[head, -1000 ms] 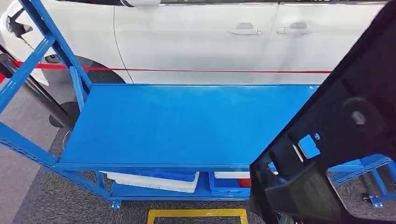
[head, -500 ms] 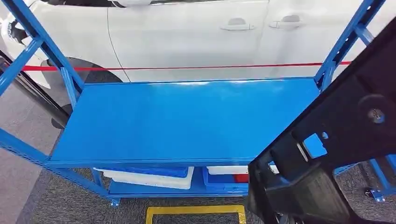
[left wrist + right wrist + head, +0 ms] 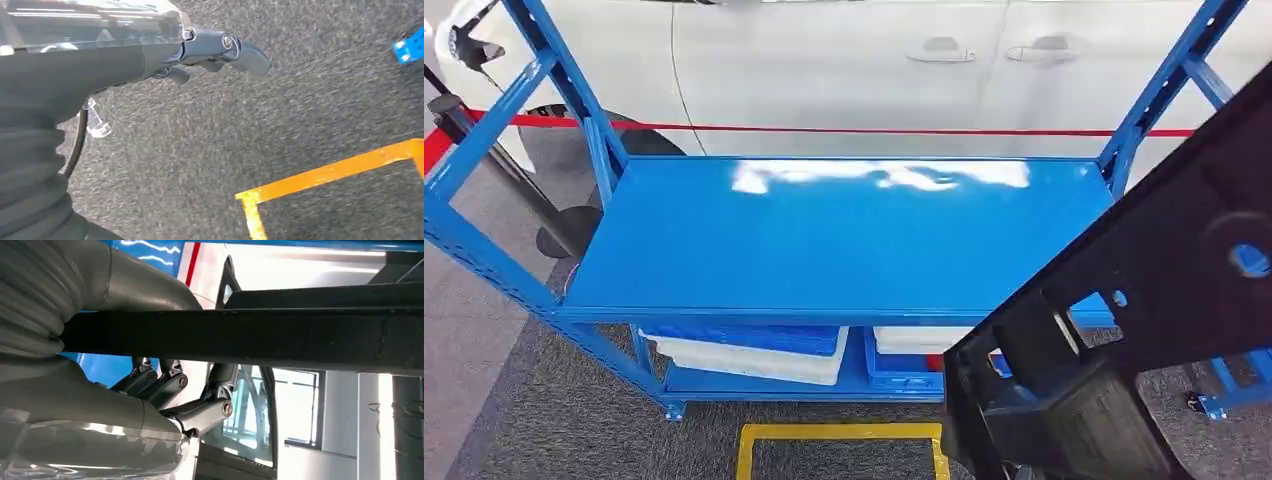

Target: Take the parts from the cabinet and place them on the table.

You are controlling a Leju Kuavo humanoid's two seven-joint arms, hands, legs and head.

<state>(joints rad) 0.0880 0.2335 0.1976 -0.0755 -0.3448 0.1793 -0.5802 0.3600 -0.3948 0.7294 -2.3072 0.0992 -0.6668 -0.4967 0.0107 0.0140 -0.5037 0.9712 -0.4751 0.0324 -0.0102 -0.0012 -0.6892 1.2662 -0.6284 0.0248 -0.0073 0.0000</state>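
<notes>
Directly ahead of us in the head view stands the blue rack (image 3: 514, 270), and its flat blue top shelf (image 3: 824, 240) is bare and glossy. Behind the rack we see a white car (image 3: 844, 70) with a red barrier tape (image 3: 824, 129) stretched between the two. Across the right side of our head view a large black plastic part (image 3: 1164, 290) rises at a slant, tilted, covering the rack's right front corner and part of the lower level. Below the top shelf we see blue bins (image 3: 754, 340), one resting on a white slab-like item (image 3: 744, 362); a second bin (image 3: 904, 375) sits just beside it with white and red contents that we cannot identify. On the grey carpet (image 3: 574, 430) in front of the rack lies a yellow floor marking (image 3: 839, 432).

Our right hand (image 3: 175, 390) grips the black part, thumb on one face of its edge and darker fingers curled against the other. Our left hand (image 3: 215, 50) hangs above the carpet, fingers apart, holding nothing
</notes>
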